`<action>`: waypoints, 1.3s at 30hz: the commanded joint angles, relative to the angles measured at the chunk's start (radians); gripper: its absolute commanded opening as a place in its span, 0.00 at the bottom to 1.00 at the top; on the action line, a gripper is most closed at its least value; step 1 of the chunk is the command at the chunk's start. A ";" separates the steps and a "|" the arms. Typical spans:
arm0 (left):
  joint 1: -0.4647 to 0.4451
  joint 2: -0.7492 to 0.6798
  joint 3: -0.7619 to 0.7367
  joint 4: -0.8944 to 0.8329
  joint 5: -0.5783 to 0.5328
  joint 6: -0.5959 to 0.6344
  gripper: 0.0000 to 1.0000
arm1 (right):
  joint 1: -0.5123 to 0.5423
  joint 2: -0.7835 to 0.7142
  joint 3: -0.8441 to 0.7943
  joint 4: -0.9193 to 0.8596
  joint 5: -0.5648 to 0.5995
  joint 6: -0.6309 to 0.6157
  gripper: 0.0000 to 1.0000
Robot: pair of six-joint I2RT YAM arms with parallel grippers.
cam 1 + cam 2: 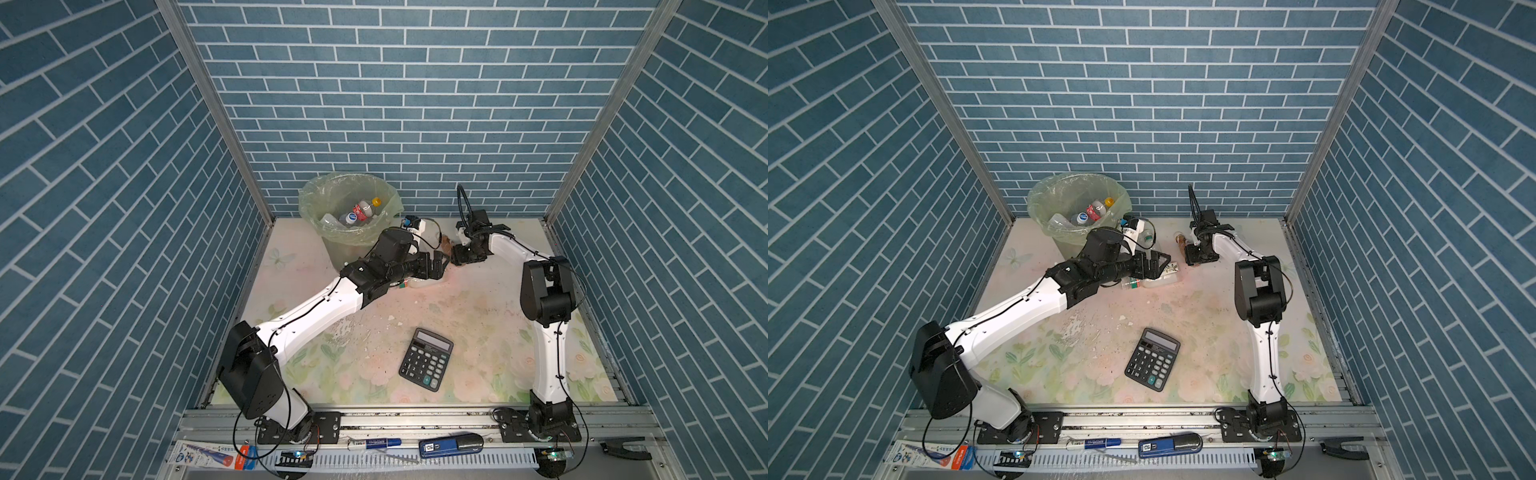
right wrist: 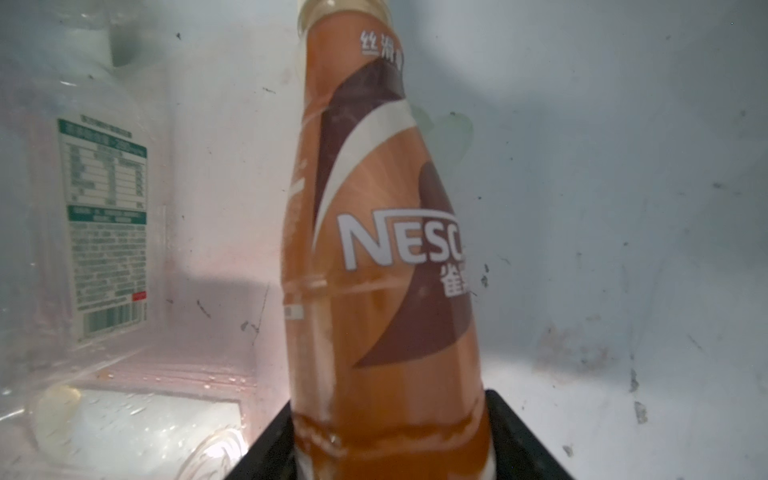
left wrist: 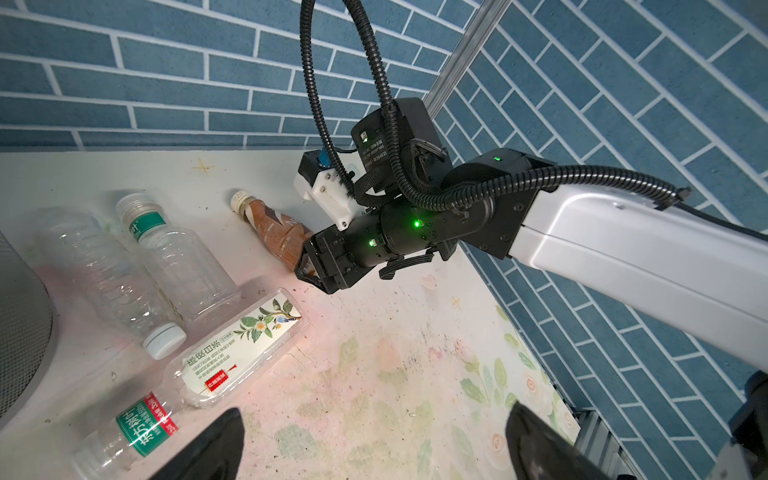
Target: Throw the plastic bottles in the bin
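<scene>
Brown bottle (image 3: 274,230): lies on its side on the desk (image 1: 478,332) near the back wall, with its cap towards the wall and its base towards the right arm.
Right end effector (image 3: 302,266): sits at the bottle's base, in line with its long axis. In the right wrist view a jaw presses each side, so it grips the bottle, which is not yet lifted.
Left end effector (image 1: 1160,262): jaws spread wide and empty, hovering over the three clear bottles (image 3: 178,257) beside the bin.
Bin (image 1: 345,243): stands at the back left and already holds several bottles (image 1: 359,212).
Key relation: the bin lies left of the brown bottle, with the left arm's wrist between them. The carry probably has to clear it.
Calculator (image 1: 426,359): well apart, at the front of the desk.
</scene>
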 commanded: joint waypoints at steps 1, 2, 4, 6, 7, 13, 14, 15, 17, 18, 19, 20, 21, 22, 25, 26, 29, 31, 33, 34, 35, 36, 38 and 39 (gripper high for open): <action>-0.002 -0.010 0.025 0.001 -0.002 -0.002 0.99 | 0.003 -0.001 0.028 -0.024 0.014 -0.028 0.56; -0.003 -0.011 0.024 0.001 -0.004 -0.002 0.99 | 0.001 -0.007 0.023 -0.021 0.015 -0.024 0.55; -0.002 -0.014 0.023 0.001 -0.007 -0.002 0.99 | 0.001 -0.032 0.002 -0.010 0.014 -0.011 0.53; 0.002 -0.012 0.027 -0.005 -0.011 -0.007 0.99 | 0.001 -0.061 -0.017 -0.009 0.019 0.003 0.51; 0.007 -0.010 0.034 -0.012 -0.014 -0.015 0.99 | 0.001 -0.091 -0.029 -0.007 0.022 0.012 0.50; 0.052 0.044 0.137 -0.082 -0.045 -0.093 0.99 | 0.001 -0.261 -0.148 0.044 0.000 0.085 0.48; 0.056 0.057 0.156 -0.086 -0.052 -0.101 0.99 | 0.001 -0.291 -0.165 0.052 -0.005 0.099 0.48; 0.060 0.072 0.182 -0.091 -0.053 -0.108 0.99 | 0.001 -0.322 -0.185 0.063 -0.014 0.113 0.48; 0.068 0.110 0.251 -0.119 -0.049 -0.124 0.99 | 0.003 -0.373 -0.212 0.074 -0.032 0.132 0.48; 0.072 0.134 0.294 -0.136 -0.044 -0.132 0.99 | 0.003 -0.398 -0.220 0.073 -0.046 0.140 0.48; 0.077 0.158 0.337 -0.151 -0.036 -0.139 0.99 | 0.004 -0.422 -0.224 0.070 -0.056 0.148 0.48; 0.081 0.179 0.373 -0.163 -0.029 -0.149 0.99 | 0.005 -0.443 -0.229 0.068 -0.061 0.153 0.47; 0.085 0.202 0.409 -0.171 -0.021 -0.160 0.99 | 0.007 -0.471 -0.237 0.071 -0.065 0.160 0.47; 0.086 0.222 0.449 -0.177 -0.018 -0.166 0.99 | 0.009 -0.500 -0.246 0.076 -0.071 0.167 0.47; 0.091 0.274 0.544 -0.200 -0.027 -0.179 0.99 | 0.015 -0.583 -0.275 0.099 -0.105 0.191 0.46; 0.093 0.292 0.571 -0.204 -0.026 -0.183 0.99 | 0.019 -0.605 -0.284 0.106 -0.120 0.194 0.46; 0.105 0.353 0.658 -0.211 0.002 -0.205 0.99 | 0.036 -0.671 -0.308 0.131 -0.154 0.205 0.46; 0.114 0.390 0.709 -0.220 0.010 -0.217 0.99 | 0.043 -0.706 -0.332 0.161 -0.194 0.218 0.45; 0.121 0.419 0.743 -0.215 0.025 -0.237 0.99 | 0.051 -0.735 -0.352 0.182 -0.215 0.225 0.46; 0.125 0.431 0.758 -0.211 0.027 -0.243 0.99 | 0.057 -0.750 -0.365 0.197 -0.227 0.227 0.46; 0.127 0.440 0.771 -0.210 0.030 -0.247 0.99 | 0.062 -0.763 -0.375 0.212 -0.233 0.229 0.46; 0.129 0.450 0.787 -0.211 0.029 -0.249 0.99 | 0.068 -0.777 -0.387 0.228 -0.241 0.231 0.46; 0.135 0.467 0.812 -0.213 0.033 -0.255 0.99 | 0.076 -0.796 -0.401 0.248 -0.257 0.238 0.45; 0.137 0.471 0.822 -0.211 0.031 -0.257 0.99 | 0.079 -0.804 -0.409 0.261 -0.267 0.244 0.45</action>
